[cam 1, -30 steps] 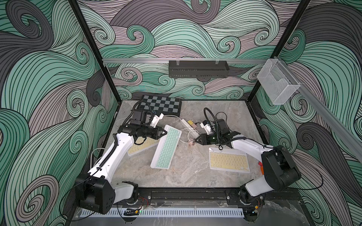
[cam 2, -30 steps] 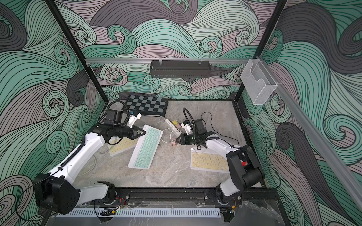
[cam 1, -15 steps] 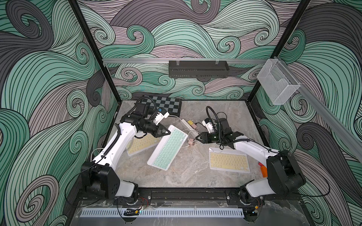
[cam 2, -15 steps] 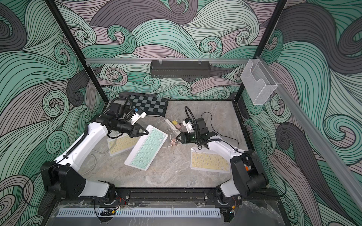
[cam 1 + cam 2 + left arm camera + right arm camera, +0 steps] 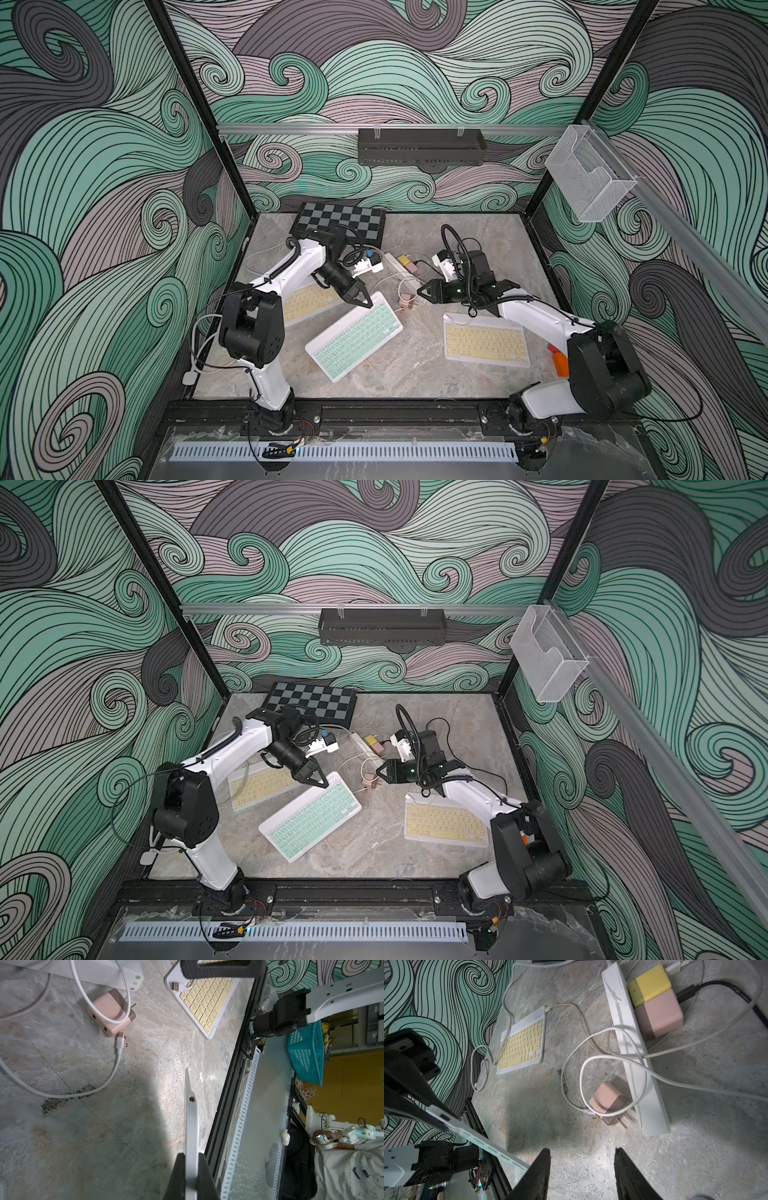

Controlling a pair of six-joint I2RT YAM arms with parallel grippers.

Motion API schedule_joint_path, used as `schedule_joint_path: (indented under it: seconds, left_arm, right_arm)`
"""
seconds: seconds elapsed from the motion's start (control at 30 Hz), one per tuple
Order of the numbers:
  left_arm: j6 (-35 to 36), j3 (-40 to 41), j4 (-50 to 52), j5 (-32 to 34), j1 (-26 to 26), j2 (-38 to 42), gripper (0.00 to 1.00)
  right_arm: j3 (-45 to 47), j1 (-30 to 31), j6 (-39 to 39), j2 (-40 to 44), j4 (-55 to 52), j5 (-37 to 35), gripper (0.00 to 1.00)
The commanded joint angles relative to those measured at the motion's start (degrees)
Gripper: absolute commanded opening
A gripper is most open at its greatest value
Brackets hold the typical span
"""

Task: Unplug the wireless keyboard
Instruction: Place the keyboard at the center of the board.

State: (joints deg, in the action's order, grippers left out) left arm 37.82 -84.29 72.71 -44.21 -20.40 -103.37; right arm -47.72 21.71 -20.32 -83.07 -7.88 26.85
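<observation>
My left gripper [image 5: 361, 300] is shut on the far edge of the mint-green wireless keyboard [image 5: 355, 336], which lies diagonally mid-table in both top views [image 5: 311, 820]. In the left wrist view the keyboard's white edge [image 5: 191, 1118] runs between the closed fingers of that gripper [image 5: 190, 1155], and its port shows no plug. A white cable plug [image 5: 120, 1042] lies on the table against a loose pink charger [image 5: 110, 1013], apart from the keyboard. My right gripper [image 5: 582, 1150] is open and holds nothing. It hovers just short of the pink charger [image 5: 606, 1101].
A white power strip [image 5: 639, 1068] carries a yellow and a pink charger, and white cables loop over it. Yellow keyboards lie at the left [image 5: 305, 301] and right [image 5: 484, 344]. A chessboard [image 5: 338, 220] sits at the back.
The left arm has swung the green keyboard from nearly upright to diagonal. The right gripper has opened wider and drawn back slightly from the charger.
</observation>
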Motion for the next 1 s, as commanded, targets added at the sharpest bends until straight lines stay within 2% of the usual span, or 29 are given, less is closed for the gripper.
schedule_joint_path:
  seconds: [0.0, 0.3, 0.47, 0.6, 0.67, 0.83, 0.87, 0.9, 0.97]
  left_arm:
    - [3.96, -3.31, 5.95, 0.97, -1.74, -3.39, 0.0]
    - [2.58, -6.48, 3.54, 5.96, -3.59, -11.89, 0.0]
    - [-1.21, -3.52, -4.81, 11.35, -3.94, -12.23, 0.0]
    - [-2.06, -1.1, -10.01, 12.34, -4.06, -11.23, 0.0]
    - [-2.52, -1.05, -10.89, 13.54, -4.19, -11.8, 0.12]
    - [-3.97, -0.45, -13.24, 17.36, -4.47, -12.72, 0.13]
    - [-4.15, -0.44, -13.63, 17.74, -4.58, -12.65, 0.16]
    - [-4.77, -0.44, -14.17, 18.36, -4.57, -12.58, 0.24]
    - [-5.26, -0.63, -14.39, 18.36, -4.65, -12.05, 0.34]
  right_arm:
    - [0.7, -0.54, 0.15, 0.71, 1.09, 0.13, 0.52]
    - [0.87, -0.96, 0.19, 0.28, 1.38, 0.1, 0.53]
    - [0.89, -1.04, 0.02, -0.47, 1.98, 0.64, 0.53]
    - [0.66, -0.98, -0.15, -1.3, 2.13, 1.13, 0.53]
    - [0.78, -1.03, -0.21, -1.48, 2.38, 1.18, 0.53]
    - [0.74, -0.99, -0.25, -1.74, 2.59, 1.42, 0.53]
    - [0.79, -1.0, -0.23, -1.62, 2.54, 1.43, 0.54]
    - [0.81, -1.01, -0.25, -1.59, 2.55, 1.42, 0.54]
    - [0.84, -0.99, -0.23, -1.5, 2.6, 1.44, 0.54]
